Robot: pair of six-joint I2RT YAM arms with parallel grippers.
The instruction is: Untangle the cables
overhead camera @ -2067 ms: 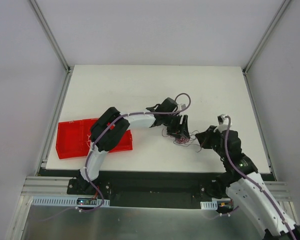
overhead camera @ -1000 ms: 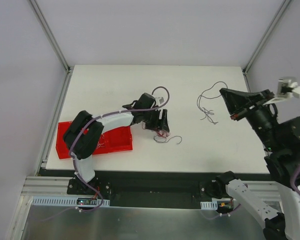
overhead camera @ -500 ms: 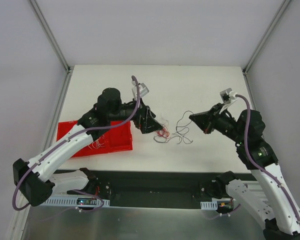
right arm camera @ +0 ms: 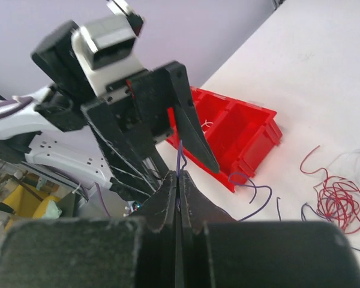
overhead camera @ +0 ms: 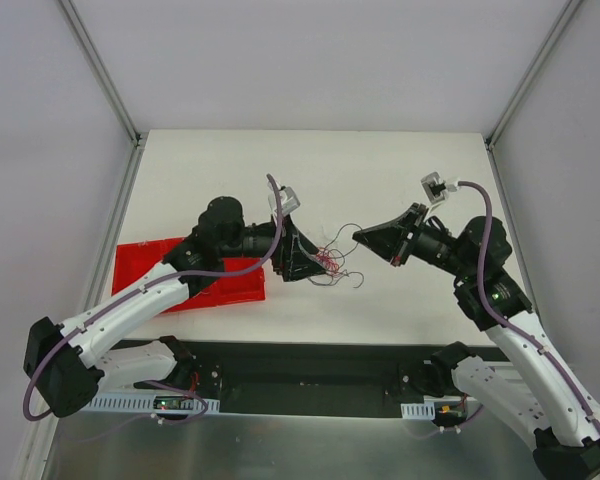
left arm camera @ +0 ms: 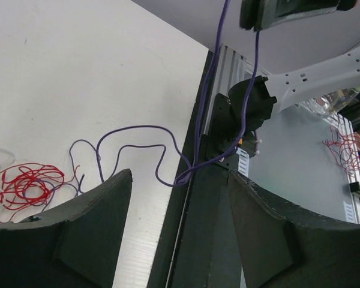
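Qty: 2 hands (overhead camera: 306, 262) (overhead camera: 359, 237), 1 red bin (overhead camera: 140, 272), 1 tangle of cables (overhead camera: 328, 263).

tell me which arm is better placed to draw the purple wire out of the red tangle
Right. The right fingers are shut on the purple wire, which leads to the red tangle; the left fingers are open, gripping nothing.

Looked like a robotics lab test cell: white table (overhead camera: 400, 170) boxed in by plain grey panels (overhead camera: 310, 60), aluminium frame posts (overhead camera: 100, 70) at 11 and 1 o'clock, left arm (overhead camera: 130, 300) and right arm (overhead camera: 520, 340) bolted to a slotted rail (overhead camera: 110, 402) at 6, red parts bin (overhead camera: 140, 268) at 8.
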